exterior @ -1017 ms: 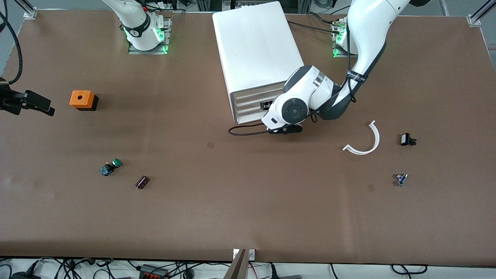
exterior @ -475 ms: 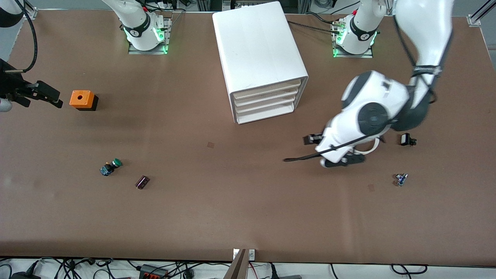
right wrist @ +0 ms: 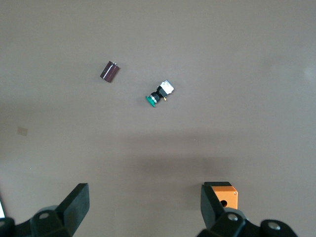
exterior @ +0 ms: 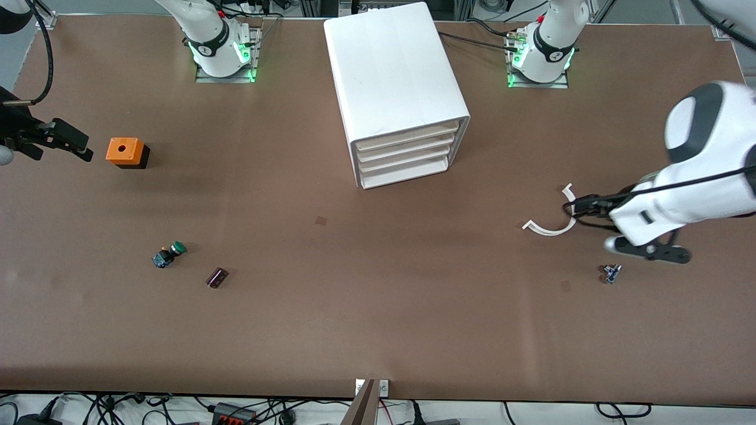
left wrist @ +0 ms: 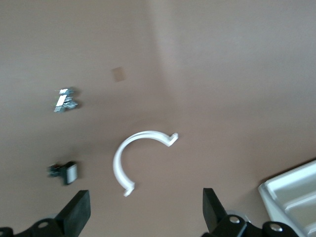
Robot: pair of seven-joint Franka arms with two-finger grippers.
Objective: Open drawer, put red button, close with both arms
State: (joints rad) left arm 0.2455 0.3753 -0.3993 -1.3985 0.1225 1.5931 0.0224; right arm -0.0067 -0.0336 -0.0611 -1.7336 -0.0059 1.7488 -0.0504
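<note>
I see my left arm reaching out from its base toward its own end of the bench, wrist bent down, the left tool (left wrist: 143, 215) hanging in the air with its fingers (left wrist: 78, 210) spread wide and nothing between them. My right arm is swung out to its end of the bench; the right tool (right wrist: 143, 212) hovers there, fingers (right wrist: 76, 201) likewise apart and empty.

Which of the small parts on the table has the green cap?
The green button, lying on its side toward the right arm's end, beside the dark cylinder. Its green cap sets it apart from the other small parts.
</note>
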